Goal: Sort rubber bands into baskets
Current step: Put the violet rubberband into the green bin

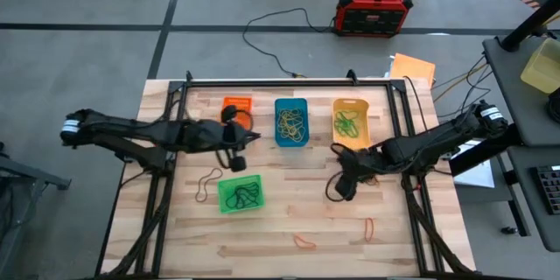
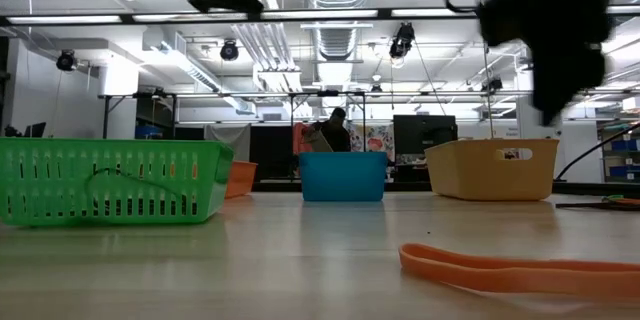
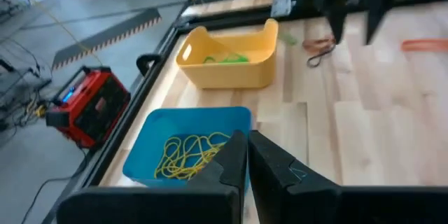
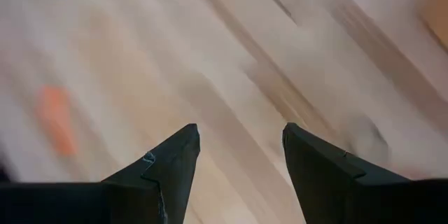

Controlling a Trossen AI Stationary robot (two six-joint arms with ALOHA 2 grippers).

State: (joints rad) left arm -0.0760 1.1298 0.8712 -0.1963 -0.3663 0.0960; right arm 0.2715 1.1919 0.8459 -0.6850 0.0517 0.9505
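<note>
The right gripper (image 1: 344, 185) is hanging right of centre in the high view with its jaws standing part open and holding nothing. Two orange rubber bands are lying loose below it in that frame: one (image 1: 369, 227) to the lower right, its long axis running up and down the frame, and another (image 1: 304, 241) further left, lying more sideways. The right arm is clearly the nearer one. The wood around both bands is bare, and the table's front edge is near. The left gripper (image 3: 246, 155), jaws closed together and empty, is waiting by the blue basket (image 1: 291, 122).
</note>
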